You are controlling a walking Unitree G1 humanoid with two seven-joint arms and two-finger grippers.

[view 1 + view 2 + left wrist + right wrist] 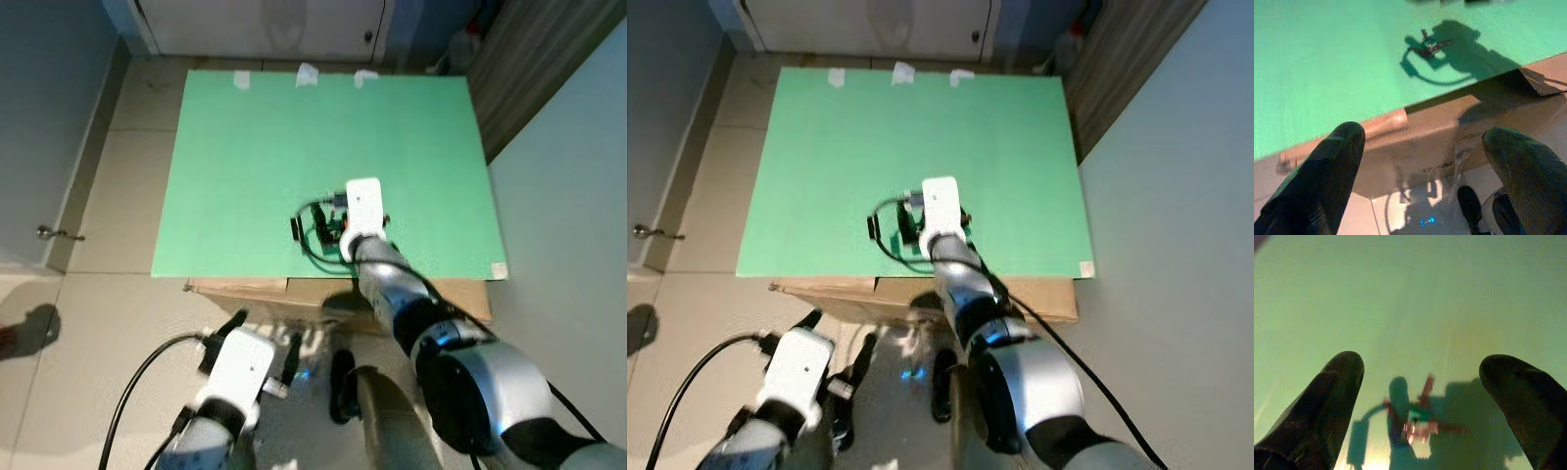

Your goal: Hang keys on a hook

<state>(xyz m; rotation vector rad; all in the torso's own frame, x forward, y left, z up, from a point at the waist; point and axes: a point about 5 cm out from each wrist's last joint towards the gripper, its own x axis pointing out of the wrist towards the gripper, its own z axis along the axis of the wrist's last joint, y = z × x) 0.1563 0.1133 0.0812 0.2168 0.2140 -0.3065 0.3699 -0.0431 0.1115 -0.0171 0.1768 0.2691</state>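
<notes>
Keys [1418, 423] lie flat on the green board [255, 137], near its front edge. Right gripper [1420, 382] hovers directly above them, fingers spread, holding nothing. Left gripper [1420, 147] hangs low before the board, fingers likewise apart.

Hard overhead light, dim wrist views

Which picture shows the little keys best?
The right wrist view: the small bunch of metal keys lies between the open right gripper fingers. The left wrist view shows them far off; in the eye views the arm partly hides them.
</notes>
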